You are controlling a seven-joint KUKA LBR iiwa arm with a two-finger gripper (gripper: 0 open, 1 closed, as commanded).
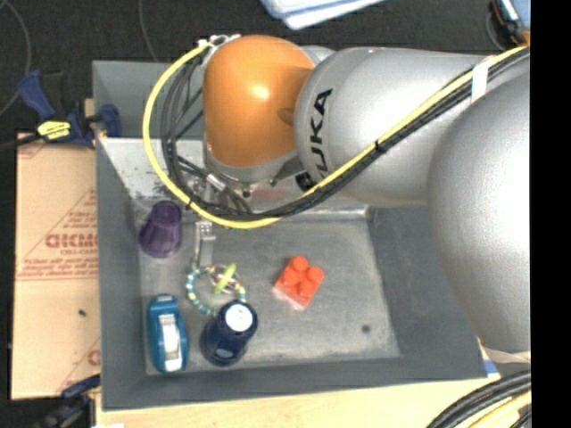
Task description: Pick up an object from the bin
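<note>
The beaded ring [212, 285], pale beads with a yellow-green piece across it, lies left of the middle of the grey bin [357, 257]. The gripper [204, 243] hangs just at its far edge, under the arm's orange cover [254, 96]. Whether it is open or closed cannot be told, nor whether it touches the ring. A purple cup [161, 230] lies just left of the gripper. Near the ring sit a dark blue bottle [229, 333] and a blue and white dispenser [167, 333]. An orange-red studded brick [299, 282] lies apart to the right.
</note>
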